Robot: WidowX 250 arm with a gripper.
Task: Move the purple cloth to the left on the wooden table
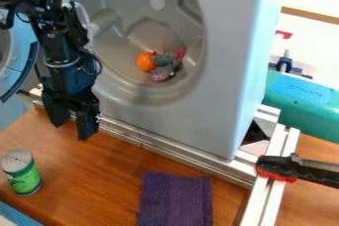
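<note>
Currently hanging open and empty at the hand (71, 122), beside the metal rail (124, 130); keep fingers (86, 125) clear. Nearby, find the green can (25, 181) upright on the table (89, 170); beyond, see orange ball (145, 62) beside grey toy (163, 63) inside drum (147, 31).

Bright, diffuse light; white surface (314, 39) nearly washed out, upper right; soft shading inside grey drum (140, 28)

Washer (228, 51) at the back of the bench (99, 180), 2 things in its drum
In the drum, ball (146, 61) left, plush toy (165, 65) right; rail (179, 158) along the washer's front base; before it, can (25, 179) left, cloth (175, 201) nearer the middle; clamp (285, 167) on the frame at right; tool (71, 131) over the bench, behind and right of the can
</note>
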